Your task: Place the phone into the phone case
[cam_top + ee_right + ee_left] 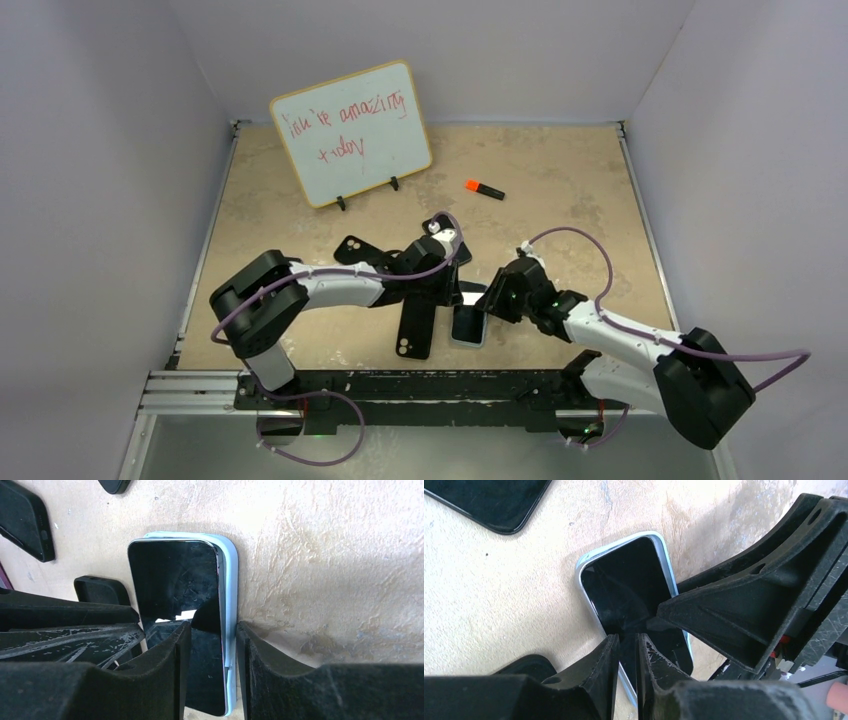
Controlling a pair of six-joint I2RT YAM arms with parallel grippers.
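On mottled beige tabletop (pixel 570 230), phone (pixel 468 326), whiteboard (pixel 350 133) behind, grey walls (pixel 100 150)

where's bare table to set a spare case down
Bare table lies right of the orange marker, up to the right wall, and between the whiteboard and the left arm. Centre front is crowded: the left arm and right arm meet over the phone, near black case beside it.

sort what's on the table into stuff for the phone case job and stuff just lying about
For the job:
- phone
- light blue case under it

Lying about:
- black case beside the phone
- black case farther back
- whiteboard
- orange marker
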